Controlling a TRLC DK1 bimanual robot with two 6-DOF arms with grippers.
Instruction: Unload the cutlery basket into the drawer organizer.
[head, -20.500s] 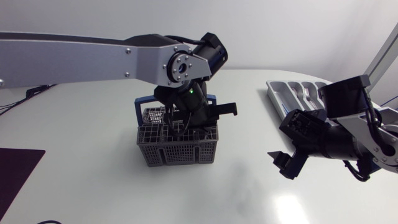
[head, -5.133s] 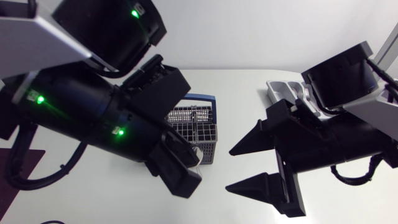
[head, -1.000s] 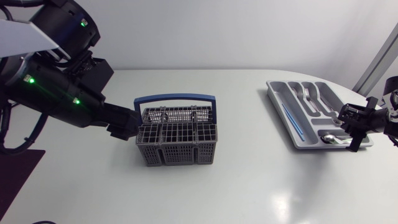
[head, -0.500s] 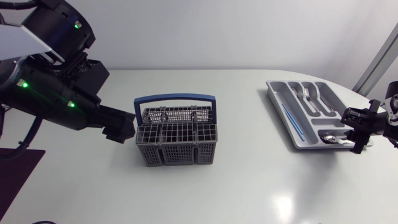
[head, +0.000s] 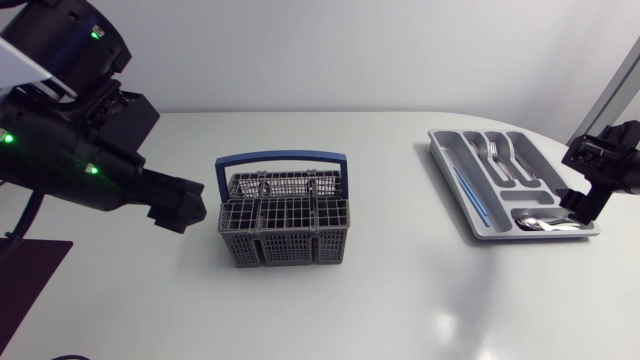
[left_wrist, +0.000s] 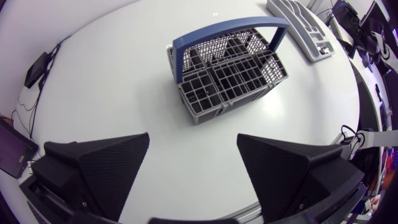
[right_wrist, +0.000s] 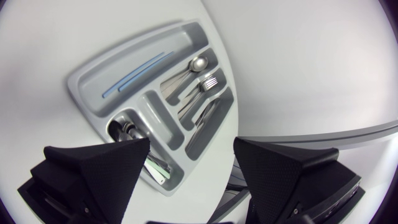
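Note:
The grey cutlery basket (head: 283, 220) with a blue handle stands mid-table; no cutlery sticks out of it. In the left wrist view the basket (left_wrist: 229, 70) lies well ahead of my left gripper (left_wrist: 193, 167), which is open and holds nothing. The grey drawer organizer (head: 463, 168) sits at the right with two blue sticks (head: 470, 195), forks and spoons in its compartments. My right gripper (right_wrist: 191, 168) hangs open above the organizer (right_wrist: 87, 78), over the end with small spoons (right_wrist: 126, 129). A spoon (right_wrist: 188, 70) and fork (right_wrist: 205, 84) lie further ahead.
My left arm (head: 90, 150) hovers over the table's left part, its tip just left of the basket. My right arm (head: 600, 170) is at the organizer's right end, near the table edge. A dark mat (head: 25, 275) lies at the front left.
The right gripper has lifted away from the organizer's near end, toward the right edge. The left arm has drawn back to the left, away from the basket.

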